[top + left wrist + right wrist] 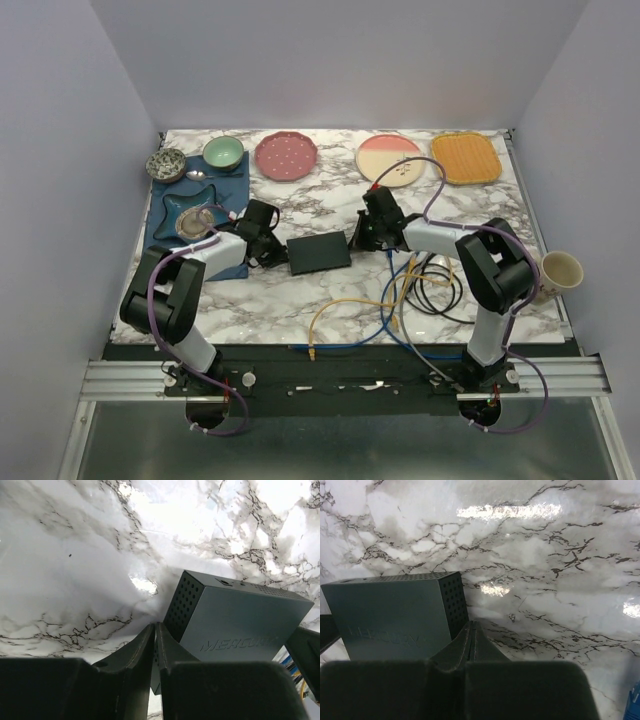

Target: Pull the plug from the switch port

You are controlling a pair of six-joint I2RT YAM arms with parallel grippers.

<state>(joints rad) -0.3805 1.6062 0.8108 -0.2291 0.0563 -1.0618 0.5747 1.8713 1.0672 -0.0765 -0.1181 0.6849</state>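
The switch (319, 253) lies flat near the middle of the marble tabletop (280, 310), with an arm closing in from each side. The left pincer (276, 250) sits at the switch's left end. In the left wrist view, the left pincer (154, 630) has its two fingers pressed together with nothing between them, just beside a perforated end of the switch (235, 625). The right pincer (358, 240) is at the right end. Seen from its own wrist camera, the right pincer (471, 627) is likewise pressed together and empty, next to the other perforated end of the switch (395, 610).

A tangle of cables (415, 285) (yellow, blue and black) lies on the near right of the tabletop. We cannot tell whether any of them sits in a socket.
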